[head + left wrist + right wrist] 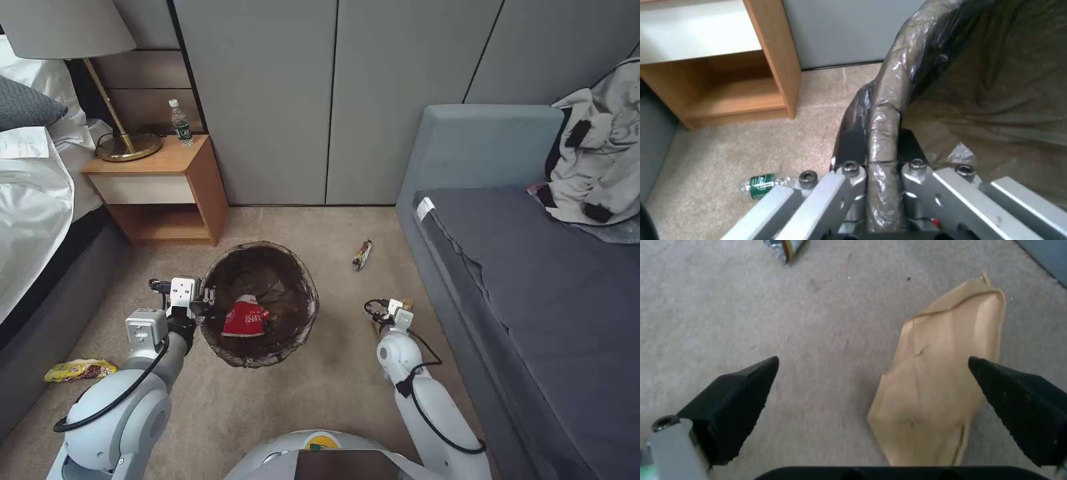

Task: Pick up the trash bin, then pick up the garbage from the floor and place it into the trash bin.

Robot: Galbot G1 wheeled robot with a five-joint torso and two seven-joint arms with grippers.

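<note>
Bin (260,303) sits at centre frame, held off the carpet so litter can drop straight in: the left pincer (203,298) is clamped on its bag-lined rim (882,133), one finger inside and one outside. A red packet (245,317) already lies within. Right of it, the right pincer (873,390) hangs low with jaws spread wide over a brown paper scrap (942,380), seemingly lined up for a grab. Farther out lie a wrapper (361,255), a yellow packet (80,369) and a small bottle (762,184).
</note>
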